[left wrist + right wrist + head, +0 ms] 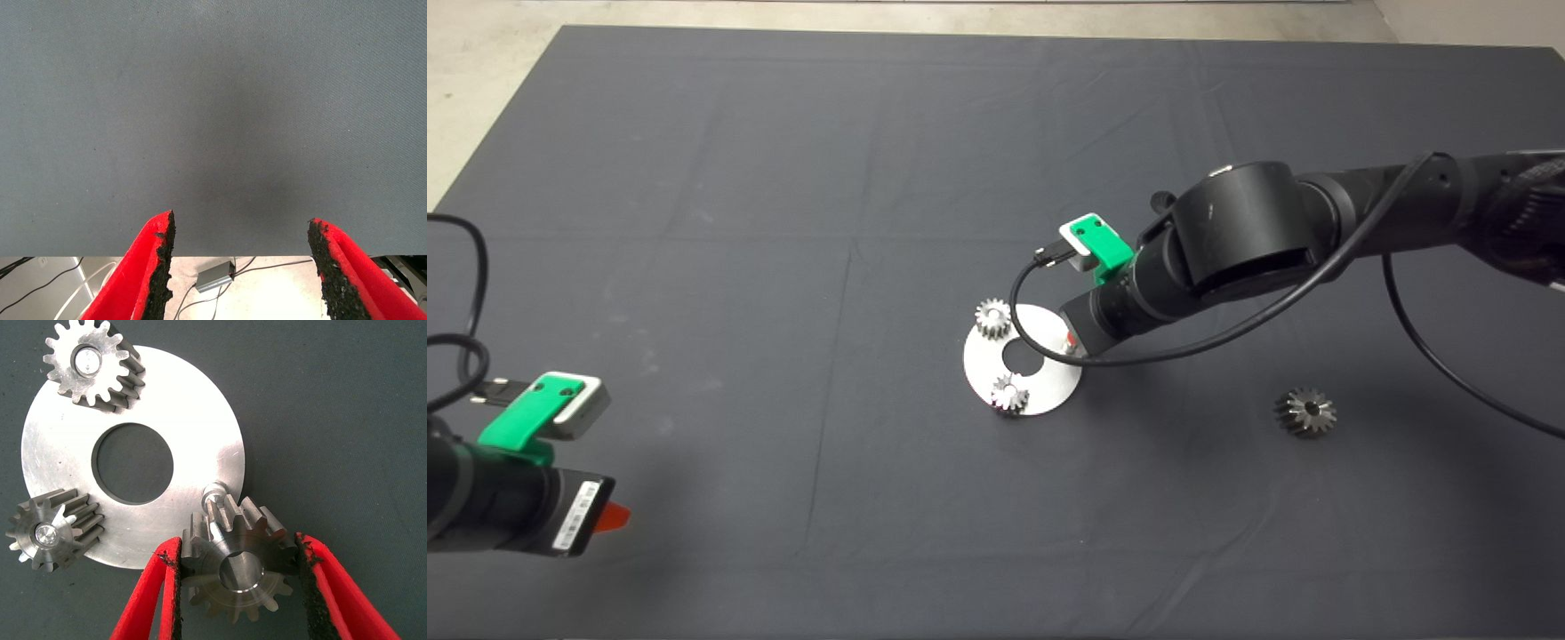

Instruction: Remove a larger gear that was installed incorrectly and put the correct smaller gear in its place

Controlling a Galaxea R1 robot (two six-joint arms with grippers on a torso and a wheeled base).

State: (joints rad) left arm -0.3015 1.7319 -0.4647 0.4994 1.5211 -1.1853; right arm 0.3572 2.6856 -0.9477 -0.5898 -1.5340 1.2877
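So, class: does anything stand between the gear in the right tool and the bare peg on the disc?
Nothing visible does. The right tool is shut on the smaller gear, right beside the bare peg on the disc.

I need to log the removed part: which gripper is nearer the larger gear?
Right. The right gripper is at the disc, not far from the larger gear on the mat; the left gripper waits across the mat.

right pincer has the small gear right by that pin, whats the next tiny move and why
Probably nudge the right pincer so the smaller gear has its bore over the bare pin, then lower it. The gear sits clamped between the pads just beside the pin on the silver plate, not yet threaded on. The larger gear already lies aside on the mat.
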